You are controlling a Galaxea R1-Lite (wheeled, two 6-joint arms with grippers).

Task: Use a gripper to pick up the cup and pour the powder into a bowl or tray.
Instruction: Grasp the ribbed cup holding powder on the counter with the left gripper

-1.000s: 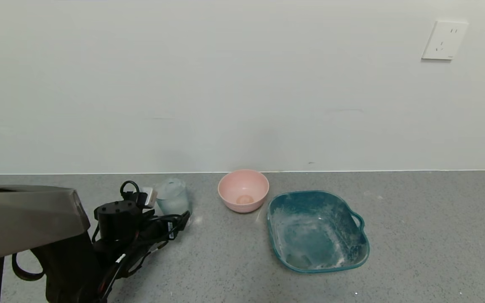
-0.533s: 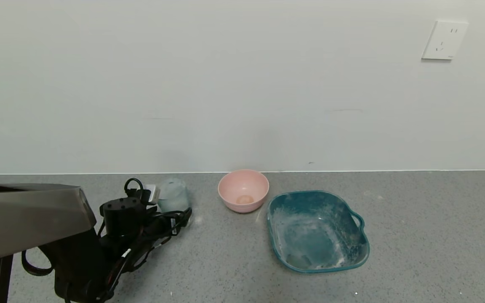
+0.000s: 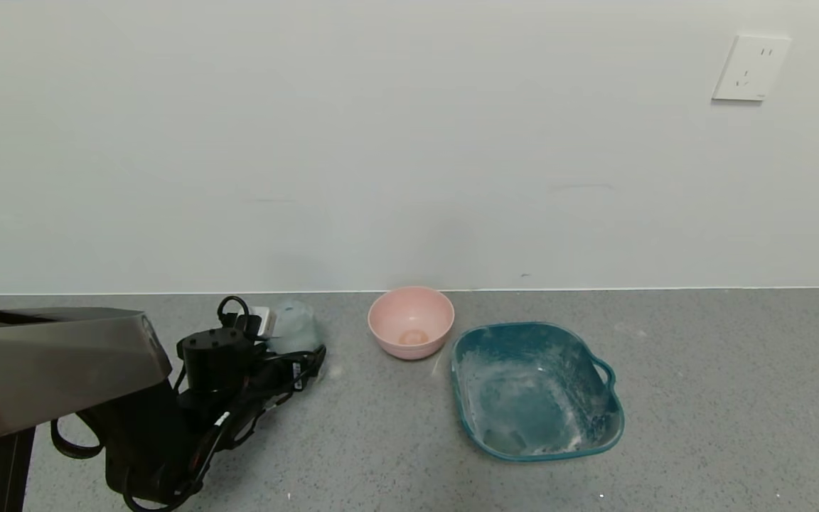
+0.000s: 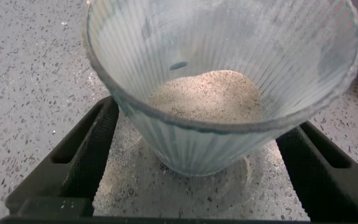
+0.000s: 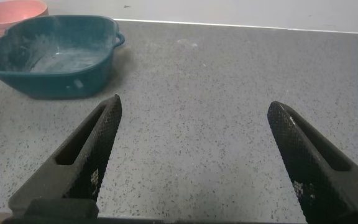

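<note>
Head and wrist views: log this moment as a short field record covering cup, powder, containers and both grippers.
cup: clear ribbed plastic cup, upright on grey counter
powder: beige pile inside the cup
left gripper: open, fingers either side of the cup
right gripper: open, empty, above the counter
tray: teal plastic tray, white-dusted
bowl: pink bowl beside the tray

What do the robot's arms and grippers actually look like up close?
The left arm has a silver-grey shell, a black cylindrical wrist and looped black cables. Both the left gripper and right gripper have flat black jaws with textured inner faces.
</note>
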